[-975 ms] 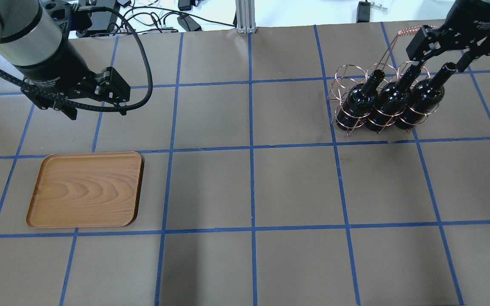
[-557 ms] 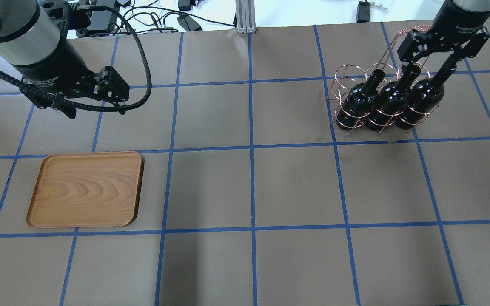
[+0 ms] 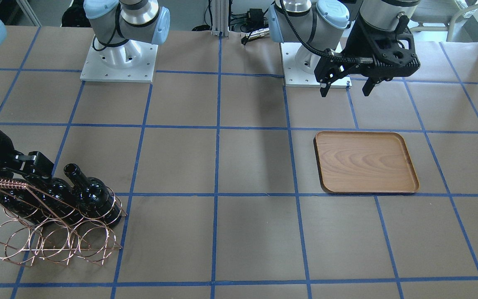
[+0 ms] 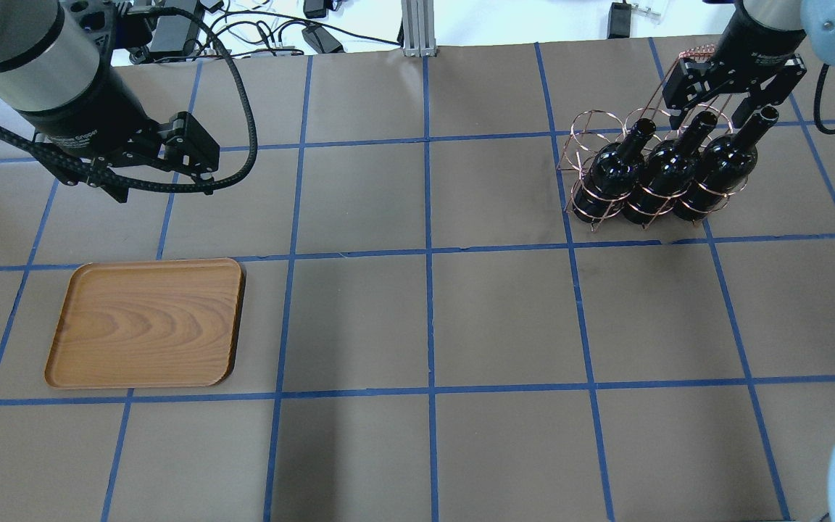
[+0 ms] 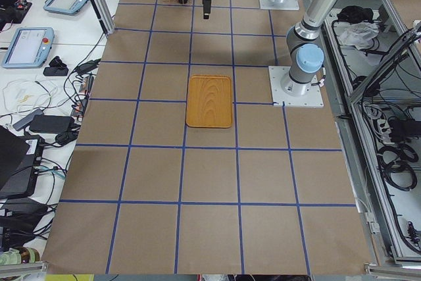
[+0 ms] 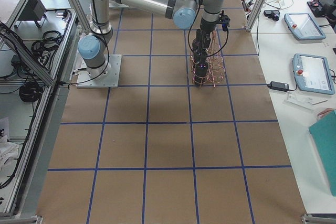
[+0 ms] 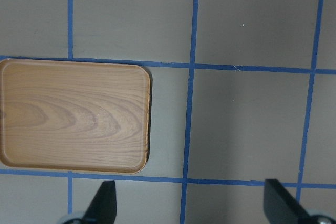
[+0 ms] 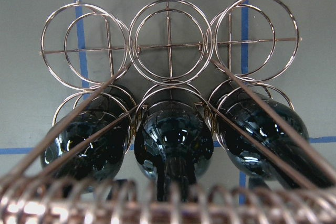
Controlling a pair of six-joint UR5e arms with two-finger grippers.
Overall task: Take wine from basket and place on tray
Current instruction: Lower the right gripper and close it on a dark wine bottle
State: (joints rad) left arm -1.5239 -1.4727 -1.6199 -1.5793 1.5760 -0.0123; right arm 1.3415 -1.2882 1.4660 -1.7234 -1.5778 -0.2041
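Note:
Three near-black wine bottles stand in the copper wire basket [image 4: 586,129] at the far right: left [image 4: 609,174], middle [image 4: 667,174], right [image 4: 725,163]. My right gripper [image 4: 715,109] is closing over the basket, below its coiled handle [image 4: 700,51], with one finger on each side of the middle bottle's neck; it holds nothing. The right wrist view looks down that middle bottle [image 8: 173,140]; the handle coil [image 8: 105,203] hides the fingertips. The wooden tray [image 4: 146,322] lies bare at the near left. My left gripper [image 4: 164,192] is open and empty, above the table beyond the tray.
The basket's far row of rings [image 8: 168,40] holds no bottles. Cables and power bricks [image 4: 171,29] lie past the table's far edge. A metal post [image 4: 417,29] stands at the far middle. Blue tape lines grid the brown table [image 4: 504,319].
My right gripper has moved left and down, from above the bottles to around the middle bottle's neck. It has begun to close. The left arm has barely moved.

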